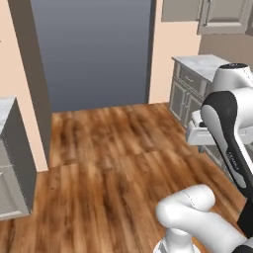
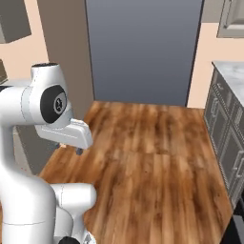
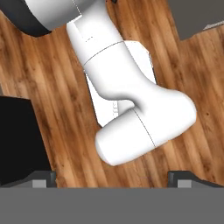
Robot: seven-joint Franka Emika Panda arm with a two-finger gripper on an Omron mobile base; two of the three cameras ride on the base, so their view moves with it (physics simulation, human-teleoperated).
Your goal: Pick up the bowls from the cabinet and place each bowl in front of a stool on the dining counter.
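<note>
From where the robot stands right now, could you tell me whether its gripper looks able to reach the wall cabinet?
Probably not: the wall cabinet hangs high and well off, while the open gripper points down at the wooden floor.

You face a warm brown plank floor (image 1: 108, 163) running to a tall grey-blue panel (image 1: 94, 49) set between peach walls (image 1: 163, 49), with grey marble-topped drawer cabinets (image 1: 190, 86) at right and another grey cabinet (image 1: 12, 163) at left.

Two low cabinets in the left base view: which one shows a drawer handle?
The right cabinet: a bar handle sits just under its marble top. The left cabinet shows no handle on its front.
</note>
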